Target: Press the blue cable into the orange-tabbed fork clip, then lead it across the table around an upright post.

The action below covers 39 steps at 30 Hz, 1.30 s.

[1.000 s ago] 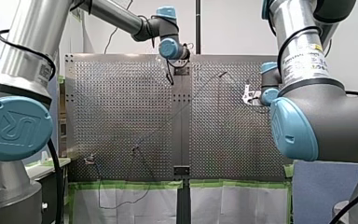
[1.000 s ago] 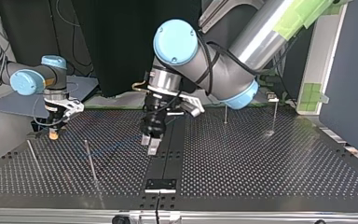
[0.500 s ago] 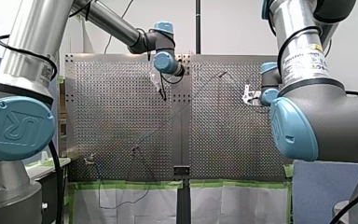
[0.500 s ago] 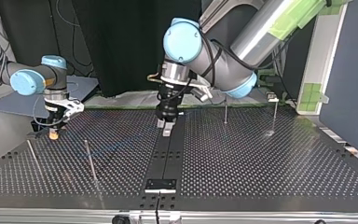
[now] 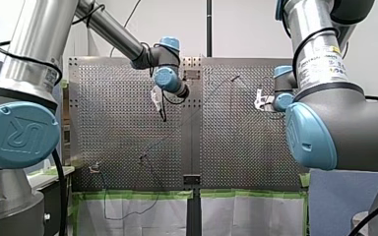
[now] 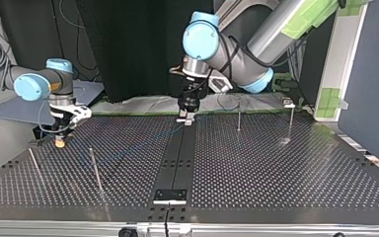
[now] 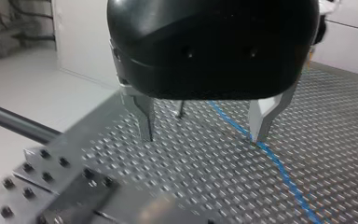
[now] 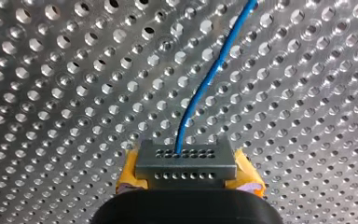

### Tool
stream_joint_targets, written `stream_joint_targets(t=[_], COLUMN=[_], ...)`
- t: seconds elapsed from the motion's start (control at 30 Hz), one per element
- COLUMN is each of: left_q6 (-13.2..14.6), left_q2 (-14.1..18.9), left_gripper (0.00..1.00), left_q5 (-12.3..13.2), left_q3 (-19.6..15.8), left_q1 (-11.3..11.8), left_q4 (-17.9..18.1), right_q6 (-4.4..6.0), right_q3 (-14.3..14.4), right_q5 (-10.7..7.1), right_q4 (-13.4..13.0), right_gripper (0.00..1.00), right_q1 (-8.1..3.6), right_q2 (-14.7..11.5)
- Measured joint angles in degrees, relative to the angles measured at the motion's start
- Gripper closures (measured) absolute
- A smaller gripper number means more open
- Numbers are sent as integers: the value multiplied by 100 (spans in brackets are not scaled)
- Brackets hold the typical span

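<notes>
The blue cable (image 6: 128,151) lies slack across the perforated table (image 6: 276,173), from a thin post (image 6: 239,118) toward the top view's left. There my right gripper (image 6: 58,140) holds its end low over the plate. In the right wrist view the blue cable (image 8: 200,88) comes out of a grey block with holes, held between the yellow pads (image 8: 247,175). My left gripper (image 7: 204,135) hangs open above the table with nothing in it. Its metal fingers (image 7: 144,119) stand wide, and the cable (image 7: 279,168) passes just under one fingertip. A small orange-marked clip (image 5: 94,168) sits at the front view's lower left.
Upright posts stand at the top view's left (image 6: 96,170) and further left (image 6: 34,165), with another post (image 6: 291,121) at the right. A black strip (image 6: 175,163) runs down the table's middle. Cable slack (image 5: 128,211) hangs over the table's near edge.
My left arm has pulled back across the table, away from the top view's camera and leftward in the front view, its gripper staying open. My right arm has not moved.
</notes>
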Motion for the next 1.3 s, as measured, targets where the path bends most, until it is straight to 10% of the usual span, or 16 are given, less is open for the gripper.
stream_joint_targets(t=[1.3], left_q6=[-178], left_q2=[611], left_gripper=[0], left_q5=[519], left_q3=[-2194], left_q1=[811], left_q4=[877], right_q6=[-61], right_q3=[139], right_q5=[104], right_q4=[-19], right_gripper=[100], right_q1=[25], right_q2=[440])
